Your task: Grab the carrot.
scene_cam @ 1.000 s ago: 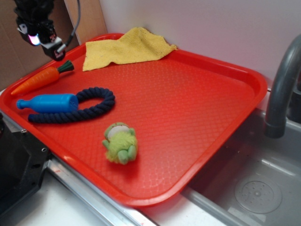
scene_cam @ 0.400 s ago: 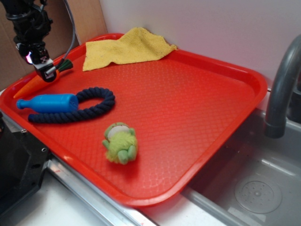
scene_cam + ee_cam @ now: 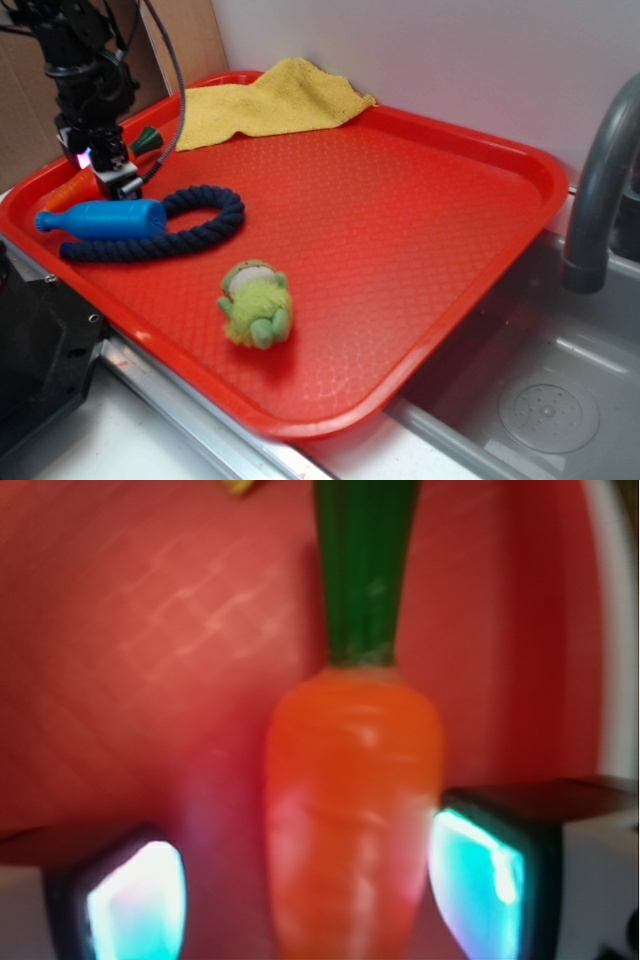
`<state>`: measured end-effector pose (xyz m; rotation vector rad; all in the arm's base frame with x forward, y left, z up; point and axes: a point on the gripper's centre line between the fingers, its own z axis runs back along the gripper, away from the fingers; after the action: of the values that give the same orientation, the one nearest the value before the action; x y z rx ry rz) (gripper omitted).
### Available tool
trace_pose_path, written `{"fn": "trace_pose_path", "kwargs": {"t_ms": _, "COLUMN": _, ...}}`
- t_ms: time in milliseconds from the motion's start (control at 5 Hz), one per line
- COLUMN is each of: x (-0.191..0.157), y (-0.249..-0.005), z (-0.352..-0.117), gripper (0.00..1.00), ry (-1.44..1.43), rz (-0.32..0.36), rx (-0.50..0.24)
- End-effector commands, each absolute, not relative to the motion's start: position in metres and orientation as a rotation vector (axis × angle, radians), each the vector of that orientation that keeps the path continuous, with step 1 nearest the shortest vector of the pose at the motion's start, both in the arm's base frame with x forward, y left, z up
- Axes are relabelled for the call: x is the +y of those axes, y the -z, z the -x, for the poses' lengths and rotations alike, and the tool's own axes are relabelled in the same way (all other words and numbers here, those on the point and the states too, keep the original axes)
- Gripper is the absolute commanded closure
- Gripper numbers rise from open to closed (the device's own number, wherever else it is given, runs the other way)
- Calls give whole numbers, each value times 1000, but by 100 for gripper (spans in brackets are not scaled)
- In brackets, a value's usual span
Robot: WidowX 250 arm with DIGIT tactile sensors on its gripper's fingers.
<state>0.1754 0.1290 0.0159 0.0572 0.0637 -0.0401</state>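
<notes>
On the red tray [image 3: 420, 240], our gripper [image 3: 305, 890] sits wide apart around the carrot [image 3: 350, 810], which looks light, hard and slippery, so we should squeeze its fat middle.

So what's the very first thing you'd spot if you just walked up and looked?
Probably the big red tray that fills the counter beside the sink. Next, the black robot pincer at the tray's far left, lowered over the orange carrot, which lies between its two fingers with a gap on one side only. Then the fuzzy green toy sitting alone near the tray's front edge.
</notes>
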Motion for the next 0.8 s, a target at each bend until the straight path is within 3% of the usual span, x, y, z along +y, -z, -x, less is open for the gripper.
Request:
{"fn": "trace_pose_path", "kwargs": {"t_ms": 0, "x": 121, "y": -24, "z": -171, "gripper": 0, "ry": -127, "rz": 2, "rx": 37}}
{"fn": "trace_pose_path", "kwargs": {"t_ms": 200, "x": 120, "y": -17, "z": -167, "gripper": 100, "ry": -212, "rz": 21, "rx": 31}}
{"fn": "trace_pose_path", "kwargs": {"t_ms": 400, "x": 118, "y": -14, "z": -165, "gripper": 100, "ry": -217, "rz": 14, "rx": 25}}
{"fn": "trace_pose_path", "kwargs": {"t_ms": 600, "x": 119, "y": -23, "z": -163, "gripper": 100, "ry": -241, "rz": -38, "rx": 15}}
